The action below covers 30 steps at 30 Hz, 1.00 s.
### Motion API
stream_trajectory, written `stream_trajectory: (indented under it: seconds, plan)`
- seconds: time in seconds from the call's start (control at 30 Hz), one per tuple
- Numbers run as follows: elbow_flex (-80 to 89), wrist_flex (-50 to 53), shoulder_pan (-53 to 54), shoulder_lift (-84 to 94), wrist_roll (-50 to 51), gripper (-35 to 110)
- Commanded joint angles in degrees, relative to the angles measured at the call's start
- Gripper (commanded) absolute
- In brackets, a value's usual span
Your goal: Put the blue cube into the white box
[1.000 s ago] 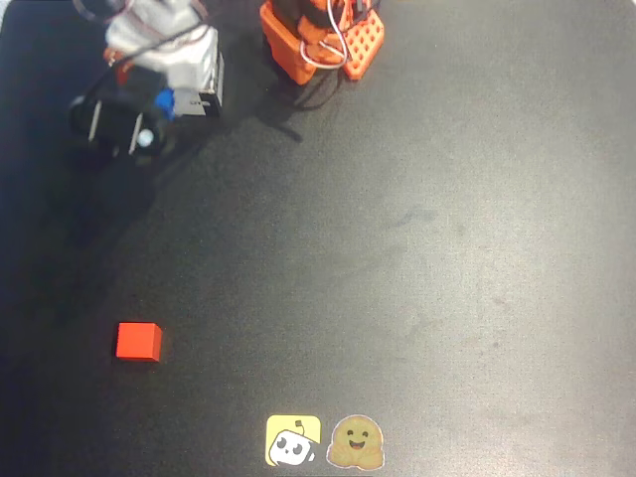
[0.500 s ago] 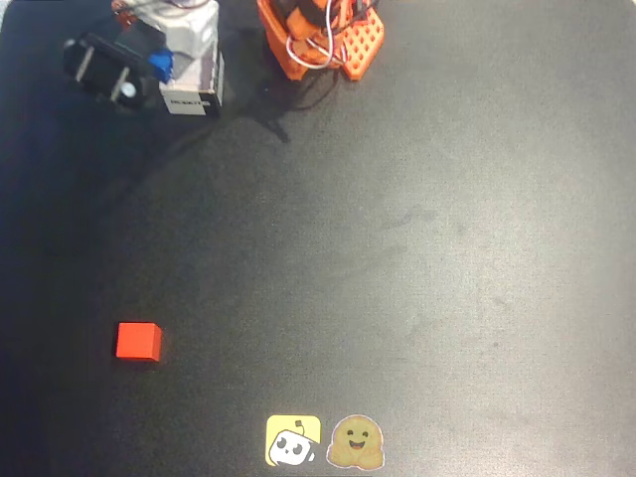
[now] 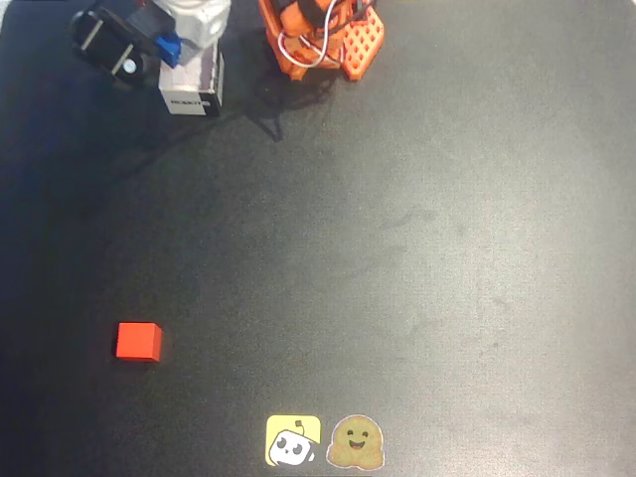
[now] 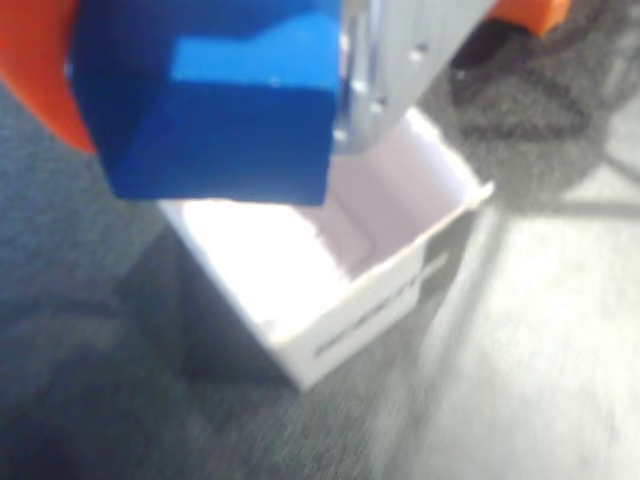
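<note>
The blue cube (image 4: 215,105) fills the top left of the wrist view, clamped between an orange finger (image 4: 35,70) and a grey metal finger (image 4: 400,60). My gripper (image 4: 215,90) is shut on it. Right below the cube stands the white box (image 4: 330,285), open-topped, with a dark label on its near wall. In the overhead view the gripper (image 3: 164,45) holds the blue cube (image 3: 169,48) at the top left, above the left side of the white box (image 3: 194,84).
A red cube (image 3: 138,341) lies at the lower left of the black mat. The orange arm base (image 3: 323,40) stands at the top centre. Two stickers (image 3: 323,442) sit at the mat's front edge.
The gripper with the blue cube has moved up in the overhead picture and slightly right, from beside the box's left front to over the box's left side. The red cube has not moved.
</note>
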Motion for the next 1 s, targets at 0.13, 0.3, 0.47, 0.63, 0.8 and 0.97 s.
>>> stream_trajectory:
  seconds: [0.13,0.3,0.47,0.63,0.8,0.97]
  plan:
    - [1.1,-0.1,1.3,5.4,0.7,0]
    - [2.9,0.1,1.9,6.2,1.0,0]
    - [5.7,-0.4,1.8,6.9,1.5,0]
    - [8.3,-1.4,1.5,7.4,2.1,0]
    - [12.2,-3.7,1.4,7.8,2.2,0]
    - [12.5,-4.6,1.1,6.2,2.7,0]
